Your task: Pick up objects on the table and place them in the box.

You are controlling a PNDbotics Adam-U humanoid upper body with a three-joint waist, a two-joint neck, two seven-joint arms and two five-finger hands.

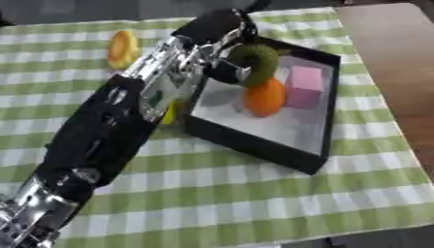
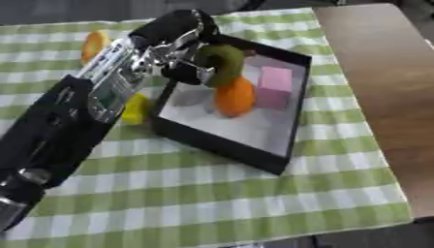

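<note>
My left arm (image 1: 101, 131) comes in from the lower left corner and runs up across the green-and-white checked tablecloth (image 1: 254, 198) toward the far middle of the table. Just beside it, partly hidden under my forearm, a small yellow thing (image 2: 135, 109) lies on the cloth against the box's near-left wall; I can only make out its colour.

Beyond that stands the black box (image 1: 254, 145), its pale floor open to me, set askew on the cloth. Inside it sits an orange (image 1: 265, 98), and just past it, touching or nearly so, a pink block (image 1: 303, 86).

My left hand (image 2: 174, 53) hangs over the box's far-left part with fingers curled round a green kiwi-like fruit (image 1: 258, 62), fuzzy and olive; it may be a kiwi, though the view is too soft to be sure. It looks nearly round, the lower side facing down at the orange and seeming to touch its top.

Farther left, well apart from the box, an orange-and-yellow fruit piece (image 1: 123, 48) rests on the cloth.
</note>
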